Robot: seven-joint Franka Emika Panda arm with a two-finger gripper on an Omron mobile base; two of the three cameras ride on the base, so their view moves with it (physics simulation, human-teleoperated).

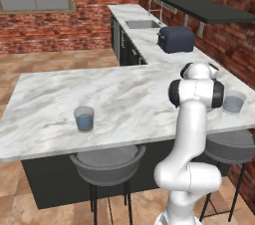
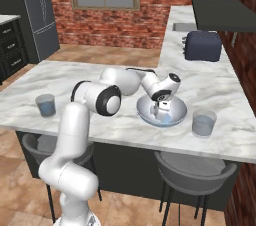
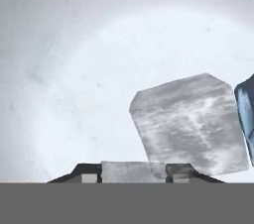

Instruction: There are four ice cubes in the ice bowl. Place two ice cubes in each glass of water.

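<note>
Marble worktop (image 2: 125,70) carries everything here. Going left to right in the right base view: one glass (image 2: 45,105) of blue water stands near the left end, well apart from the rest; then comes the bowl (image 2: 176,116), with the gripper (image 2: 162,111) reaching down into it; just right of the bowl stands the second glass (image 2: 204,123).

In the hand view a pale cube (image 3: 133,172) sits between the two dark fingertips (image 3: 88,174), at the very bottom of the frame, so the gripper looks part-closed around it. Whether the pads already press on it I cannot tell (the jaws may be mid-close). A larger-looking cube (image 3: 191,124) lies just up and to the right of the gripper on the bowl floor, tilted. At the right edge is a bluish sliver I cannot identify.

My judgement: the step in hand is grasping a cube, and the right glass is the nearer target, so the carry would be a short lift and move rightward.
</note>
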